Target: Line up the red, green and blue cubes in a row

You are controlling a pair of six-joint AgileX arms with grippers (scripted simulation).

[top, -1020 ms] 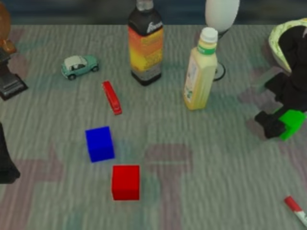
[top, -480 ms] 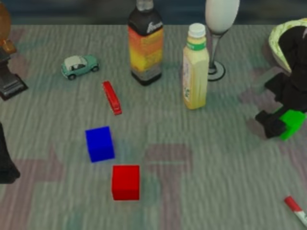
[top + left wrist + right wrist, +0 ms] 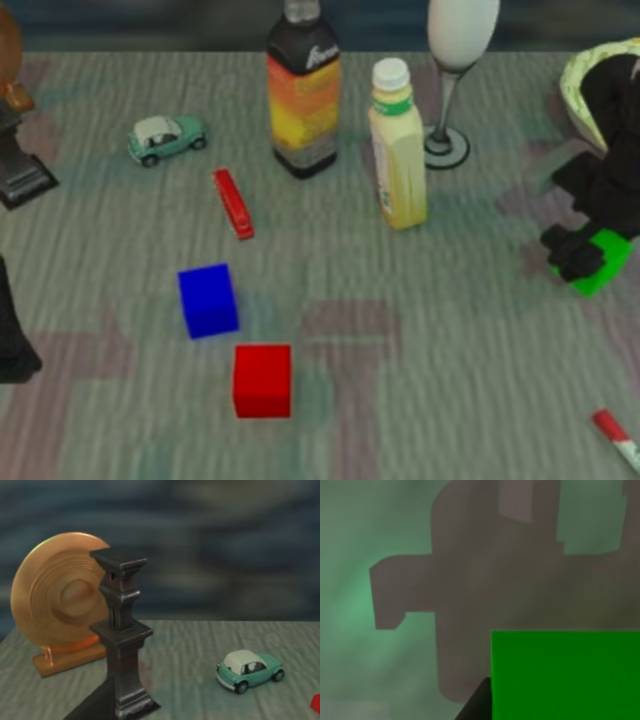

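The blue cube [image 3: 208, 300] sits left of the table's middle, turned slightly. The red cube [image 3: 262, 380] rests just in front of it and to its right, a small gap between them. Far to the right, the bright green cube [image 3: 603, 262] is in my right gripper [image 3: 582, 257], which is shut on it. The right wrist view shows the green cube [image 3: 565, 675] close up, with one dark finger [image 3: 479, 705] against its side and the gripper's shadow on the cloth below. My left gripper [image 3: 12, 345] is parked at the left edge.
At the back stand a dark bottle [image 3: 303, 95], a yellow bottle [image 3: 397, 150] and a wine glass [image 3: 455, 60]. A teal toy car [image 3: 165, 138] and thin red bar [image 3: 233, 203] lie back left. A dark pedestal [image 3: 122, 640] is far left and a red-and-white stick [image 3: 618, 437] front right.
The yellow bottle has shifted left, uncovering the wine glass's stem and foot. The green cube has shifted and turned a little in my right gripper. The blue and red cubes have not moved.
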